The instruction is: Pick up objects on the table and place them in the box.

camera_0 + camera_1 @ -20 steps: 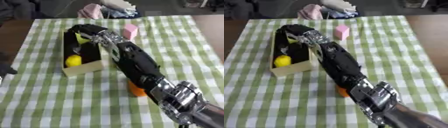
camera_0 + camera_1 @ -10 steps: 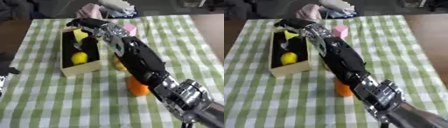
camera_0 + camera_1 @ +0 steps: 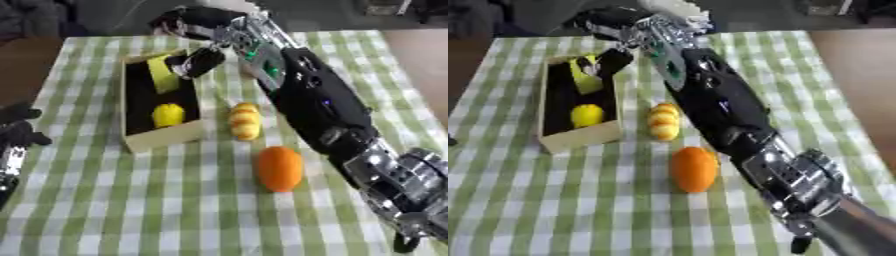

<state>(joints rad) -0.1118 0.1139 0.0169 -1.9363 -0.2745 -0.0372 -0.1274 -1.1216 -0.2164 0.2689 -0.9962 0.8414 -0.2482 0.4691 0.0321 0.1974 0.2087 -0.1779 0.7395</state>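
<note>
Left eye view shows the big tabletop (image 3: 105, 200) with its green and white checked cloth. The long right arm (image 3: 315, 105) reaches across it to the far side. The box (image 3: 162, 140) sits on the left part of the cloth, open on top.

A second ago the right hand (image 3: 199, 61) was low over the box. Now it has lifted up and back, above the far end of the box. Its fingers (image 3: 208, 55) are wide open and hold nothing. A yellow block (image 3: 163, 75) now leans inside the box at the far end, so that drop looks done. A round yellow fruit (image 3: 168, 115) lies in the box too.

Still out on the cloth are a bumpy yellow thing (image 3: 245, 120) just beside the box and an orange (image 3: 280, 167) nearer the robot. They are likely next.

The left hand (image 3: 17, 137) waits at the left edge; I cannot tell how its fingers are. There is lots of open cloth at the front and on the right.
</note>
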